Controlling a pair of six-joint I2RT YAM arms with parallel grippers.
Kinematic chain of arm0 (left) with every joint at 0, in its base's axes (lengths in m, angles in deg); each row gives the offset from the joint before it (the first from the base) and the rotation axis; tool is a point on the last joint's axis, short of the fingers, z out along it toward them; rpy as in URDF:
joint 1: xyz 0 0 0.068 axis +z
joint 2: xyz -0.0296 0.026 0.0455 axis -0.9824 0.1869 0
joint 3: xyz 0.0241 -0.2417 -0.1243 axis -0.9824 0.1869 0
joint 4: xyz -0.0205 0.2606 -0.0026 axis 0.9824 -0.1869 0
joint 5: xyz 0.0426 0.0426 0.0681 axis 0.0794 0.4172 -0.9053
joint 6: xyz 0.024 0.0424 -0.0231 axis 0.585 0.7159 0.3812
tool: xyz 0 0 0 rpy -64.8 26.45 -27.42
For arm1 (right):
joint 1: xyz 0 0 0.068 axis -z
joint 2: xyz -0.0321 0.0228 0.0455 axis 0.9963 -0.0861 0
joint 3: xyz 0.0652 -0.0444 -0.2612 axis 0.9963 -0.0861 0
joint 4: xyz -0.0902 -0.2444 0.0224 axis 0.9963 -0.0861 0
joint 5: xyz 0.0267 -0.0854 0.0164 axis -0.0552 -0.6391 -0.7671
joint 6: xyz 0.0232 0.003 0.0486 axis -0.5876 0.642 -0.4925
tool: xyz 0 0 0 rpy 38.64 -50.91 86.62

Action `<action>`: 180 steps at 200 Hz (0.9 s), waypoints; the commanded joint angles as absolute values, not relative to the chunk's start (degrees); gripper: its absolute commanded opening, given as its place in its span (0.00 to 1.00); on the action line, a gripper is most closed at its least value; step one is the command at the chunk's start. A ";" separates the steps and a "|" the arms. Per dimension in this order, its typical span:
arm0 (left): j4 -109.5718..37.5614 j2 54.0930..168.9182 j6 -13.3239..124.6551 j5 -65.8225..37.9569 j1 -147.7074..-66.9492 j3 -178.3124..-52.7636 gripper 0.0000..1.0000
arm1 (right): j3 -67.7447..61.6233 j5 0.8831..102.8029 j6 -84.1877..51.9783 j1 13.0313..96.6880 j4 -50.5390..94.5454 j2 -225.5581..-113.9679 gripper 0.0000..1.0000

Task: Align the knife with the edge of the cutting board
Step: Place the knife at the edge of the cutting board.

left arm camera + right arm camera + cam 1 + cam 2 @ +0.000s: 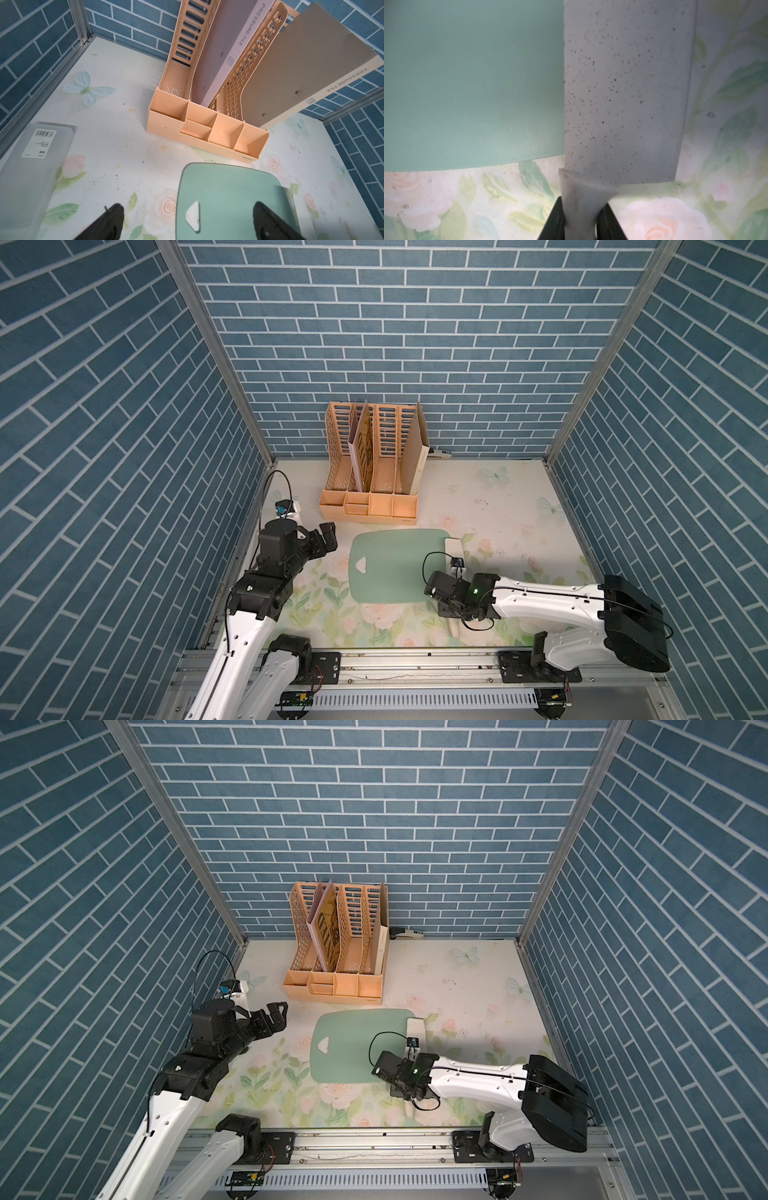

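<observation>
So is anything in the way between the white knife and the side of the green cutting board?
No, nothing visible is in the way. The broad whitish speckled knife lies right along the short edge of the thin pale green cutting board, with no gap showing in the right wrist view. The right gripper is shut on the knife.
</observation>
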State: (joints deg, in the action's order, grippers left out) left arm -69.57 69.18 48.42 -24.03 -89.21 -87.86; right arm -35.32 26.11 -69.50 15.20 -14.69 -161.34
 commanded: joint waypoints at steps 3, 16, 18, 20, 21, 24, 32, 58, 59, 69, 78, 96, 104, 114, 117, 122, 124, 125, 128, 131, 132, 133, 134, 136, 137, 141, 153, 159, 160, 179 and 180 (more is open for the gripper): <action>-69.83 69.67 47.86 -26.12 -88.81 -88.03 1.00 | -35.32 22.29 -71.85 14.81 -14.54 -161.42 0.00; -70.32 69.54 47.39 -27.71 -88.81 -88.14 1.00 | -35.09 22.16 -71.93 14.83 -15.13 -162.80 0.00; -70.38 69.49 47.29 -27.87 -88.81 -88.14 1.00 | -35.08 22.26 -71.87 14.81 -15.15 -162.98 0.00; -70.41 69.43 47.28 -27.97 -88.81 -88.14 0.99 | -34.97 22.31 -71.78 14.79 -15.16 -163.23 0.00; -70.42 69.41 47.30 -27.99 -88.81 -88.14 1.00 | -34.98 22.33 -71.73 14.81 -15.11 -163.33 0.00; -70.42 69.31 47.27 -28.01 -88.81 -88.14 1.00 | -34.95 22.42 -71.57 14.78 -15.15 -163.56 0.00; -70.44 69.08 47.34 -27.76 -88.81 -88.14 1.00 | -34.88 22.44 -70.98 14.80 -15.08 -164.39 0.00; -70.34 68.70 47.08 -27.92 -88.81 -87.88 1.00 | -34.05 22.80 -68.38 14.70 -14.98 -166.73 0.00; -70.34 68.69 47.06 -27.96 -88.81 -87.87 1.00 | -34.04 22.79 -68.35 14.73 -14.98 -166.79 0.00; -70.27 68.74 47.01 -27.90 -88.81 -87.87 1.00 | -34.02 22.94 -67.55 14.75 -14.68 -167.26 0.00; -70.25 68.92 47.04 -28.04 -88.85 -87.87 1.00 | -34.02 23.14 -67.12 14.75 -14.31 -167.42 0.00; -70.33 69.34 47.00 -27.93 -88.82 -87.88 0.99 | -34.44 23.99 -66.79 14.66 -13.10 -167.27 0.00; -70.34 69.60 46.88 -27.90 -88.81 -87.88 1.00 | -34.58 24.23 -66.75 14.66 -12.37 -167.24 0.00; -70.34 69.95 46.95 -27.77 -88.81 -87.95 1.00 | -34.44 24.46 -66.74 14.59 -11.66 -167.52 0.00; -70.34 70.02 46.95 -27.75 -88.81 -87.96 1.00 | -34.37 24.51 -66.67 14.73 -11.57 -167.66 0.00; -70.34 70.23 46.91 -27.71 -88.81 -88.00 1.00 | -34.10 24.59 -66.61 14.68 -11.43 -167.96 0.00; -70.34 70.25 46.94 -27.67 -88.81 -87.97 1.00 | -34.00 24.67 -66.52 14.73 -11.37 -168.14 0.00; -70.34 70.30 46.91 -27.66 -88.81 -87.97 1.00 | -33.97 24.70 -66.50 14.70 -11.37 -168.24 0.00; -70.34 70.39 46.95 -27.66 -88.81 -87.96 1.00 | -33.80 24.83 -66.41 14.72 -11.24 -168.44 0.00; -70.38 70.46 46.99 -27.66 -88.81 -87.96 1.00 | -33.60 25.01 -66.33 14.65 -11.14 -168.70 0.00; -70.40 70.49 47.02 -27.66 -88.81 -87.96 1.00 | -33.59 25.09 -66.32 14.70 -11.08 -168.79 0.00; -70.37 70.51 47.03 -27.66 -88.81 -87.96 1.00 | -33.50 25.17 -66.27 14.64 -11.06 -168.83 0.00; -70.40 70.52 46.99 -27.66 -88.81 -87.96 1.00 | -33.41 25.21 -66.20 14.65 -11.04 -168.94 0.00; -70.42 70.57 46.97 -27.63 -88.81 -87.96 1.00 | -33.23 25.38 -66.22 14.64 -11.03 -169.13 0.00; -70.38 70.59 47.01 -27.65 -88.81 -87.96 1.00 | -33.15 25.40 -66.13 14.60 -11.03 -169.22 0.00; -70.42 70.61 47.03 -27.64 -88.85 -87.96 1.00 | -32.90 25.51 -65.97 14.62 -10.99 -169.53 0.00; -70.25 70.62 46.99 -27.57 -88.84 -87.84 1.00 | -32.49 25.77 -65.98 14.64 -10.86 -170.19 0.00; -70.25 70.62 46.89 -27.49 -88.81 -87.79 1.00 | -32.44 25.86 -65.94 14.65 -10.81 -170.40 0.00; -70.25 70.62 46.92 -27.48 -88.81 -87.79 0.99 | -32.44 25.91 -65.90 14.61 -10.75 -170.43 0.00; -70.25 70.48 46.93 -27.56 -88.81 -87.79 1.00 | -32.57 26.56 -65.66 14.71 -9.90 -170.80 0.00; -70.25 70.46 46.95 -27.56 -88.81 -87.74 1.00 | -32.60 26.57 -65.63 14.64 -9.85 -170.76 0.00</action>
State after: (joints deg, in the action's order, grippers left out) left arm -69.62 70.82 46.93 -27.22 -89.21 -87.86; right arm -33.88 26.70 -67.23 14.98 -10.78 -170.09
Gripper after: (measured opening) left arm 0.995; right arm 0.254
